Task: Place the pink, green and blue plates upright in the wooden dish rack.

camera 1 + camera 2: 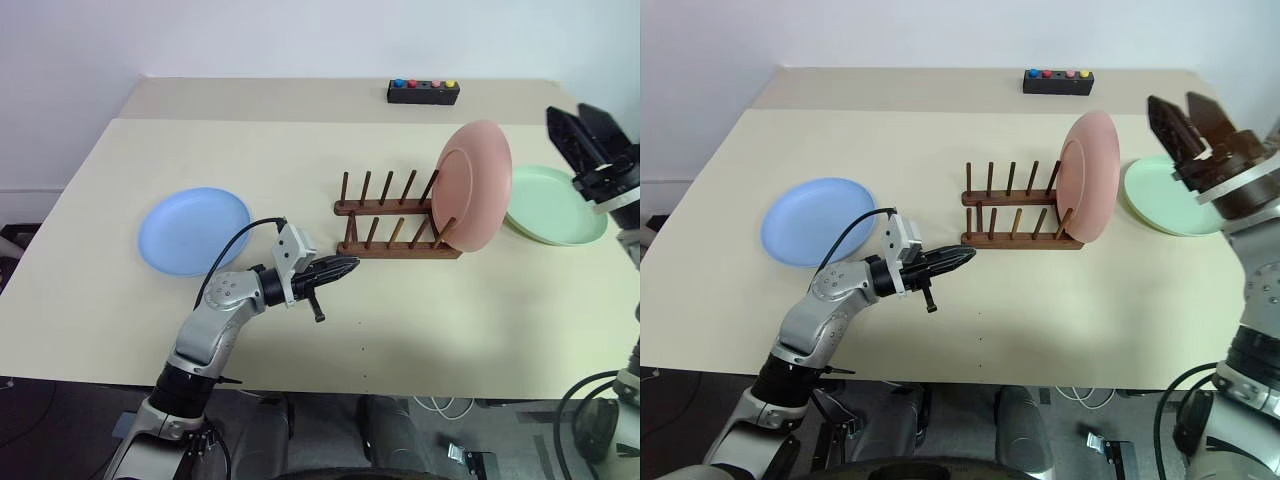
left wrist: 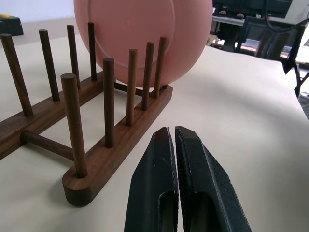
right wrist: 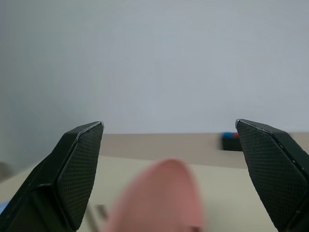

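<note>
- Head camera, left eye: the wooden dish rack point(image 1: 395, 218) sits near the middle of the table point(image 1: 120, 300). The pink plate point(image 1: 472, 186) stands upright in the slot at the rack's right end, leaning a little against the pegs. The green plate point(image 1: 556, 205) lies flat on the table just right of the rack, partly hidden behind the pink one. The blue plate point(image 1: 193, 230) lies flat well to the left of the rack. A small black box point(image 1: 423, 93) with coloured buttons rests at the far edge of the table.
- Head camera, right eye: the left gripper point(image 1: 958, 258) hangs low over the table just in front of the rack's left end, pointing right, fingers pressed together and empty. The right gripper point(image 1: 1186, 116) is raised above the green plate, to the right of the pink plate, its fingers spread wide with nothing between them.
- Left wrist camera: the two black fingers point(image 2: 157, 179) meet with no gap. Just beyond them is the rack's near rail end, with the pink plate standing at the rack's far end.
- Right wrist camera: the fingers point(image 3: 79, 166) stand far apart; the blurred top of the pink plate lies below them, the wall behind.
</note>
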`<state>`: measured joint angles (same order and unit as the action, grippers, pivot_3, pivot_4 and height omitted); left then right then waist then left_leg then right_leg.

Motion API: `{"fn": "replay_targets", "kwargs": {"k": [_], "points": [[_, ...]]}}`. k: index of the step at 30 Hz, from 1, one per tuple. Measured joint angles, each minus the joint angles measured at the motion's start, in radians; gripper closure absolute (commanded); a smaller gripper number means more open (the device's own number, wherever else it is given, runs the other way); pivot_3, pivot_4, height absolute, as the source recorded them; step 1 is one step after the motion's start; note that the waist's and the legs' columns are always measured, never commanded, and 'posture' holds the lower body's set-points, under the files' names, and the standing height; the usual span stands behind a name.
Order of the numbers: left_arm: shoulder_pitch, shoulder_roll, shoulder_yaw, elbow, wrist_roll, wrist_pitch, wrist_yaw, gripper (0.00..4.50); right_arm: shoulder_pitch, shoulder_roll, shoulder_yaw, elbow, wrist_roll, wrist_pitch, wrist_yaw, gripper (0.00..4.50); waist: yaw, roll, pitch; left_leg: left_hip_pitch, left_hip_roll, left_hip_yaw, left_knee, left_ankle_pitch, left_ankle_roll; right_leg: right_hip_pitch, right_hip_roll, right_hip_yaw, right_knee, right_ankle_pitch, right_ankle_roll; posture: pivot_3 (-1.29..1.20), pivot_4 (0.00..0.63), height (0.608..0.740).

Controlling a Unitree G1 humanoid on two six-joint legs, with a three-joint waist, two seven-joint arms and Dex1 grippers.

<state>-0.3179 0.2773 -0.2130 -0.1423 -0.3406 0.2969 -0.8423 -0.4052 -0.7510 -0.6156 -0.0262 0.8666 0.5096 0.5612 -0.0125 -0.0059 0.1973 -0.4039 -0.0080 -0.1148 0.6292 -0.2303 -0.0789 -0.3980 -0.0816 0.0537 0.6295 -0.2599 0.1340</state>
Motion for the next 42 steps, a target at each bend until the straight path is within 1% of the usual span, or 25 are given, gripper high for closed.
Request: {"fn": "replay_targets", "kwargs": {"k": [3,5,8,10,14,19,23,26,28,29,33,34,39,42], "points": [[0.0,0.001,0.0,-0.003,0.0,0.001,-0.001,4.39,0.076,-0.093,0.007,0.08,-0.163,-0.072,-0.019,0.03,0.001,0.0,0.0,0.0,0.0,0.0,0.0,0.0,0.0,0.0,0.0,0.0,0.0,0.0,0.0,0.0,0.15,0.734],[0.0,0.006,0.001,-0.003,0.0,0.001,-0.001,4.39,0.113,-0.121,0.021,0.129,-0.248,-0.103,-0.016,0.03,-0.002,0.001,0.0,0.0,0.0,0.0,0.0,0.0,0.0,0.0,0.0,0.0,0.0,0.0,0.0,0.0,0.15,0.734],[-0.002,0.002,-0.001,-0.003,-0.003,0.001,-0.003,4.39,0.192,-0.177,0.129,0.183,-0.423,-0.202,0.017,0.03,-0.011,0.002,-0.001,0.001,0.0,0.001,-0.001,0.0,0.0,0.0,0.0,0.001,0.0,0.0,0.0,0.0,0.15,0.734],[-0.004,0.003,0.0,-0.003,-0.004,0.001,-0.004,4.39,0.207,-0.186,0.208,0.226,-0.516,-0.264,0.037,0.03,-0.013,0.002,-0.001,0.002,0.0,0.001,-0.001,0.0,0.0,0.0,0.0,0.001,0.0,0.0,0.0,0.0,0.15,0.734],[-0.01,0.009,0.001,-0.003,-0.008,0.001,-0.011,4.39,0.16,-0.178,0.358,0.342,-0.645,-0.383,0.083,0.03,-0.011,0.002,-0.001,0.001,0.0,0.001,0.0,0.0,0.0,0.0,0.0,0.001,0.0,0.0,0.0,0.0,0.15,0.734],[-0.009,0.015,0.001,-0.005,-0.01,0.001,-0.01,4.39,0.068,-0.174,0.461,0.496,-0.766,-0.49,0.086,0.03,-0.006,0.002,-0.001,0.001,0.0,0.001,0.0,0.0,0.0,0.0,0.0,0.001,0.0,0.0,0.0,0.0,0.15,0.734],[-0.006,0.016,0.001,-0.008,-0.011,0.0,-0.001,4.39,-0.019,-0.14,0.521,0.651,-0.841,-0.554,0.065,0.03,-0.007,0.002,-0.001,0.001,0.0,0.001,0.0,0.0,0.0,0.0,0.0,0.001,0.0,0.0,0.0,0.0,0.15,0.734],[-0.005,0.015,0.001,-0.01,-0.011,0.0,0.001,4.39,-0.07,-0.124,0.535,0.74,-0.864,-0.588,0.049,0.87,-0.007,0.002,-0.001,0.001,0.0,0.001,0.0,0.0,0.0,0.001,0.0,0.001,0.0,0.001,0.001,0.0,0.15,0.734],[-0.004,0.016,0.001,-0.012,-0.011,0.0,0.003,4.39,-0.102,-0.122,0.545,0.814,-0.892,-0.613,0.027,1.81,-0.006,0.002,-0.001,0.002,0.0,0.001,0.0,0.0,0.0,0.001,0.0,0.001,0.0,0.001,0.001,0.0,0.15,0.734],[-0.003,0.016,0.001,-0.012,-0.011,0.0,0.006,4.39,-0.117,-0.119,0.552,0.845,-0.902,-0.625,0.013,2.38,-0.006,0.002,-0.001,0.002,0.0,0.001,0.0,0.0,0.0,0.001,0.0,0.001,0.0,0.001,0.001,0.0,0.15,0.734],[-0.004,0.015,0.001,-0.013,-0.012,0.0,0.01,4.39,-0.13,-0.115,0.563,0.895,-0.931,-0.66,-0.014,4.39,-0.005,0.002,-0.001,0.002,0.0,0.001,0.0,0.0,0.0,0.001,0.0,0.001,0.0,0.001,0.001,0.0,0.15,0.734],[-0.003,0.016,0.001,-0.013,-0.012,0.0,0.011,4.39,-0.131,-0.114,0.563,0.897,-0.935,-0.67,-0.03,4.45,-0.005,0.002,-0.001,0.002,0.0,0.001,0.0,0.0,0.0,0.001,0.0,0.001,0.0,0.001,0.001,0.0,0.15,0.734],[-0.003,0.015,0.001,-0.013,-0.012,0.0,0.013,4.39,-0.128,-0.108,0.56,0.896,-0.941,-0.695,-0.083,4.45,-0.008,0.002,-0.001,0.002,0.0,0.001,0.0,0.0,0.0,0.001,0.0,0.001,0.0,0.001,0.002,0.0,0.15,0.734],[0.0,0.015,0.001,-0.014,-0.012,0.0,0.016,4.39,-0.112,-0.091,0.535,0.881,-0.954,-0.714,-0.21,4.45,-0.007,0.002,-0.001,0.002,0.0,0.001,0.0,0.0,0.0,0.001,0.0,0.001,0.001,0.001,0.002,0.0,0.15,0.734]]}}
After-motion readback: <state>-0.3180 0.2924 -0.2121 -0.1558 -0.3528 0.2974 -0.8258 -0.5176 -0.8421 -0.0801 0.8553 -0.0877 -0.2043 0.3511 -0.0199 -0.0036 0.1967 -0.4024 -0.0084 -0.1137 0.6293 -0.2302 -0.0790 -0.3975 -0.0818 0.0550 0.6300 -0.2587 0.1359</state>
